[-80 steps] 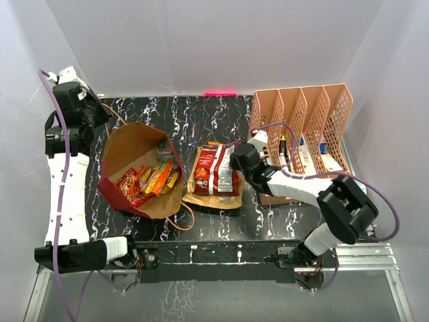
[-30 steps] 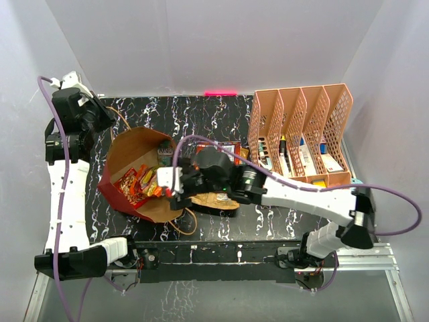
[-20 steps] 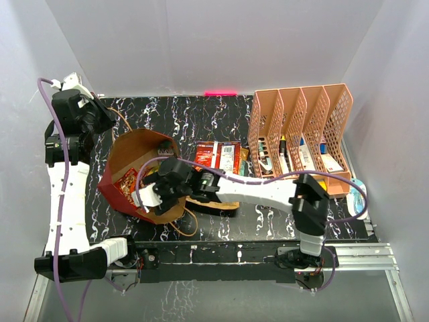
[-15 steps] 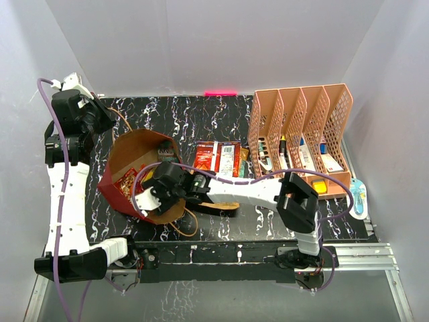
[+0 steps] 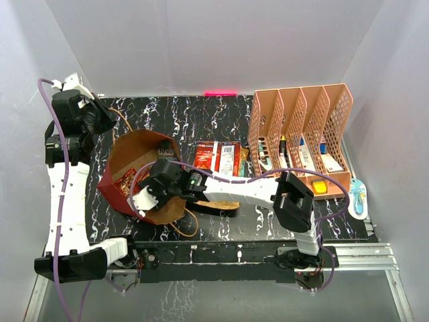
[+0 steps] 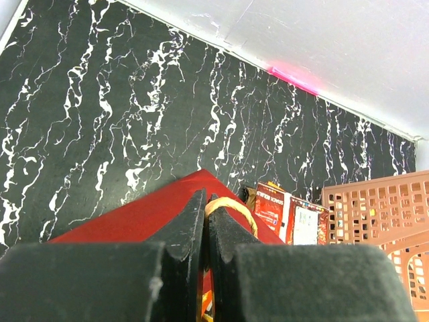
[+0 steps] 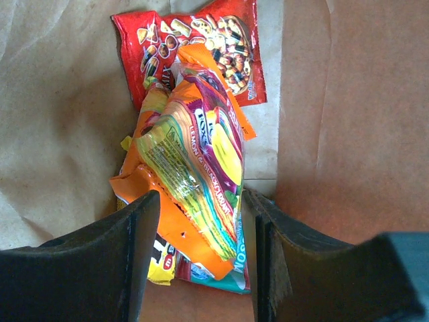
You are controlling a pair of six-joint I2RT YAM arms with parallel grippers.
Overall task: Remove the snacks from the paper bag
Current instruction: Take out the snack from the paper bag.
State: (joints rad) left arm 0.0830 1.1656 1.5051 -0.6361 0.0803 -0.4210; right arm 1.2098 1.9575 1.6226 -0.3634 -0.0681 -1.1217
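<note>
The right gripper [image 7: 201, 198] is down inside the paper bag [image 5: 134, 144], which sits on the left of the table [image 5: 201, 114]. Its jaws are about half apart, astride the heaped snacks [image 7: 194, 154], whose long sides run along the fingers; whether they touch I can't tell. The left gripper [image 6: 206, 201] is pinched tight on the bag's cord handle [image 6: 231, 206].

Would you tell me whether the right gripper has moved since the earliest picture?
Yes, the right gripper moved left, from beside the pink organiser into the paper bag.

A pink mesh desk organiser [image 5: 333, 102] stands at the far right of a black, white-veined table [image 5: 181, 117], with pens [image 5: 284, 146] in its slots. A pink light strip [image 5: 220, 92] runs along the table's back edge.
</note>
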